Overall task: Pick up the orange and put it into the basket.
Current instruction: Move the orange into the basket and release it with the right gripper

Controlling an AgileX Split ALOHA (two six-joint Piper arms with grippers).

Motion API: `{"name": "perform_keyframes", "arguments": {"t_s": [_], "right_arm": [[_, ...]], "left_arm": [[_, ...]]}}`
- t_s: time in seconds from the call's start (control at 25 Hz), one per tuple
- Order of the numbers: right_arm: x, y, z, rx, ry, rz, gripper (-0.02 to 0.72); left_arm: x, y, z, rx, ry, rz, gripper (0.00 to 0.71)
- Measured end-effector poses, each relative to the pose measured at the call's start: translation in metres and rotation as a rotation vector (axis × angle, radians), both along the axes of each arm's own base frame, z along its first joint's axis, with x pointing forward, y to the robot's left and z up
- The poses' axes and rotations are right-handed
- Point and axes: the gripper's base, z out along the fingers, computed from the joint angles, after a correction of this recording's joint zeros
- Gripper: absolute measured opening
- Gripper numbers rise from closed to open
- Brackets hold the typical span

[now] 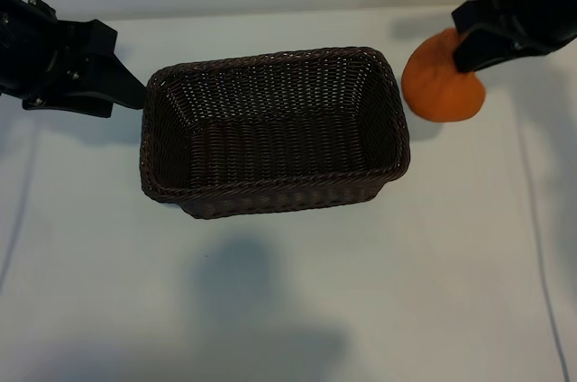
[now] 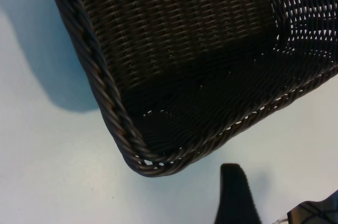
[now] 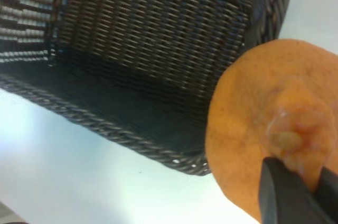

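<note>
The orange (image 1: 442,85) is sitting at the upper right of the exterior frame, just beside the basket's (image 1: 270,188) right-hand rim and outside it. I am pinching it by its knobbly top with my right claw (image 1: 471,50), the jaws nearly closed on that raised knob, because the body of the fruit is too round and broad for a sure hold. The faint shadow under it on the white worktop (image 1: 406,292) suggests that I am carrying it clear of the surface. My left claw (image 1: 135,94) is resting at the upper left, its tip at the basket's left end with the jaws standing apart and gripping nothing; I judge that it is waiting there to steady the basket.

In the left wrist view, one dark finger (image 2: 235,197) is showing at the bottom of the frame, near a rounded corner of the basket (image 2: 113,123) but not touching it, and the woven floor is lying bare.

In the right wrist view, the orange (image 3: 248,129) is filling the lower right, my finger (image 3: 282,195) clamping beside its knob. The basket (image 3: 132,139) is lying open across the upper left, so the fruit needs to cross the near rim before I let go.
</note>
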Motion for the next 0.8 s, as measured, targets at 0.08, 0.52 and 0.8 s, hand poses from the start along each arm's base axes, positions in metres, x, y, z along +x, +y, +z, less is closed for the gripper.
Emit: {"name": "perform_keyframes", "arguments": {"t_s": [0.08,0.52,0.8], "right_arm": [[-0.002,0.000,0.004,0.003,0.001,0.005,0.047],[-0.003,0.004,0.006,0.026,0.006,0.009,0.047],[-0.007,0.039,0.007,0.044,-0.016,0.078,0.047]], "left_arm": [[0.000,0.000,0.000,0.000,0.000,0.000,0.489],[0.000,0.000,0.000,0.000,0.000,0.000,0.489],[0.000,0.000,0.000,-0.001,0.000,0.000,0.489]]}}
